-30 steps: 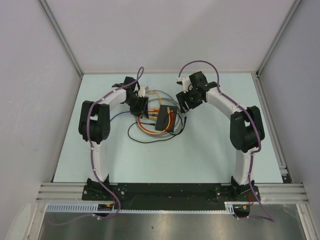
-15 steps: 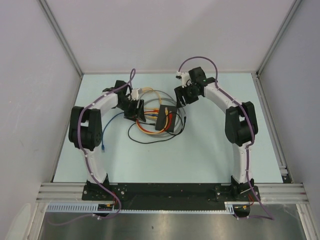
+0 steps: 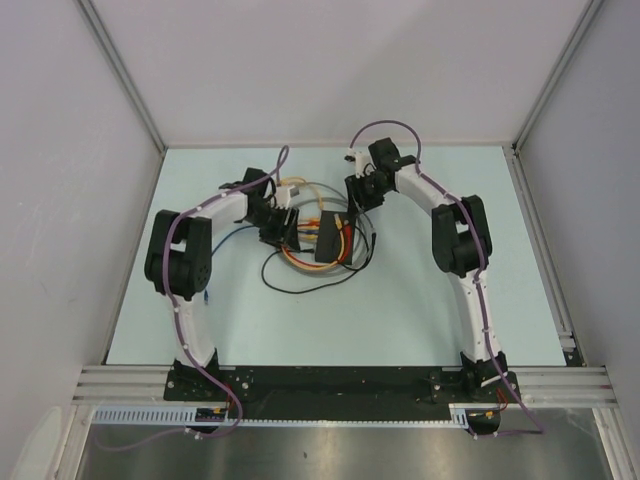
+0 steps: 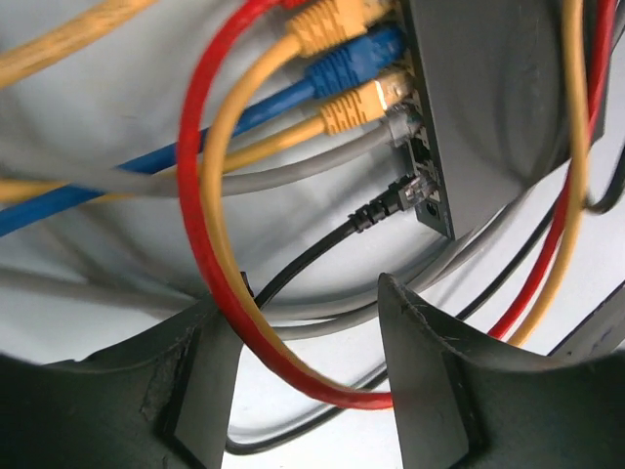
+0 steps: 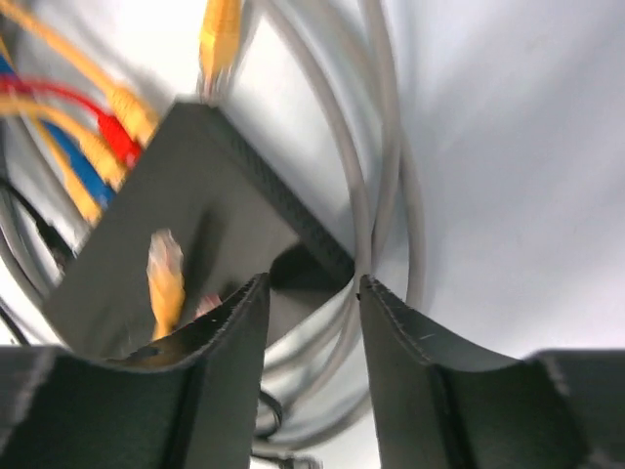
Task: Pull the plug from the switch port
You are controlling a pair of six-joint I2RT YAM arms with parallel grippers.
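The right gripper (image 5: 312, 283) has neared the switch (image 3: 328, 240) from 1 o'clock. Only the wrist views show it and the left gripper (image 4: 303, 313) part-open, seemingly clamping nothing.

One switch (image 3: 328, 240), two arms (image 3: 185, 265) (image 3: 455, 235), two blue plugs (image 4: 356, 61), two black plugs (image 4: 391, 200), at least two yellow plugs (image 4: 337, 21) (image 4: 354, 107)

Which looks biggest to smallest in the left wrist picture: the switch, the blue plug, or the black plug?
1. switch, by far the biggest
2. blue plug
3. black plug, thinner and smallest
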